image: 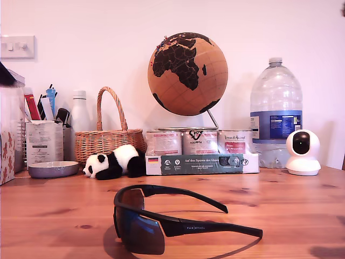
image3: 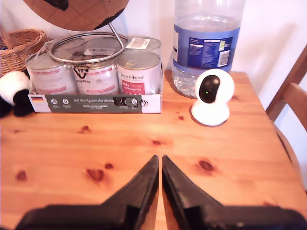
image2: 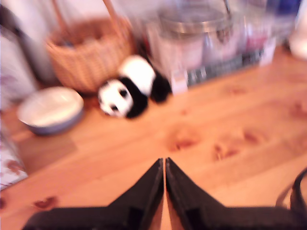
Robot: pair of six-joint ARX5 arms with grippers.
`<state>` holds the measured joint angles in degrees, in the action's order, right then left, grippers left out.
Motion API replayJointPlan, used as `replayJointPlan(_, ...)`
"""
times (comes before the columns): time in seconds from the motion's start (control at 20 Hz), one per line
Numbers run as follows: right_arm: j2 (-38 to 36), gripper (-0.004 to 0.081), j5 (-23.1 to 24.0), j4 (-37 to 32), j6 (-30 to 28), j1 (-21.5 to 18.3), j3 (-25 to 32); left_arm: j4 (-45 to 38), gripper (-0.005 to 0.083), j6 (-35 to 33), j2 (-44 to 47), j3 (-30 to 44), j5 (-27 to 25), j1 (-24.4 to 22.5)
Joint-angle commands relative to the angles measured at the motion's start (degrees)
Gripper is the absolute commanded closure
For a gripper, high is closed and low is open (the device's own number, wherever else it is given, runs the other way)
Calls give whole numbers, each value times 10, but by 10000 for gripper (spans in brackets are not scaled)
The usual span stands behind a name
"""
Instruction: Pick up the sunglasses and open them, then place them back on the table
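The sunglasses (image: 141, 226) lie on the table (image: 291, 199) near its front edge in the exterior view. Their black arms are spread open and the dark blue lenses point to that view's left. Only my first gripper shows in the exterior view, at its left edge. My first gripper (image2: 164, 161) hovers shut and empty over bare wood, in a blurred picture. A thin black curve (image2: 294, 196) at that picture's edge may be part of the sunglasses. My second gripper (image3: 159, 157) is also shut and empty, above the table in front of the tins.
Along the back of the table stand a bowl (image: 53, 169), a wicker basket (image: 108, 141), a panda toy (image: 113, 162), a boxed row of tins (image: 199, 163) under a cork globe (image: 187, 74), a water bottle (image: 275, 118) and a white camera (image: 302, 152). A wooden chair (image3: 292, 96) stands beside the table.
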<state>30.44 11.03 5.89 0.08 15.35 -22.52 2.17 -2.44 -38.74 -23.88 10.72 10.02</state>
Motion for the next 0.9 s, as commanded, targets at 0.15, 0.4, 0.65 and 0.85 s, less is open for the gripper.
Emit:
replayJointPlan(0.15,-121,780,0,36,-1,0,18,29,788,38,140,45,-29,-2)
replayJointPlan(0.4,-162,780,0,124,30,0,17,42,788,40,209,45,-33,-2)
replayJointPlan(0.65,-162,780,0,211,30,0,17,76,788,40,215,45,-33,-2)
replayJointPlan(0.85,-162,780,0,274,30,0,17,134,788,40,215,45,-33,-2)
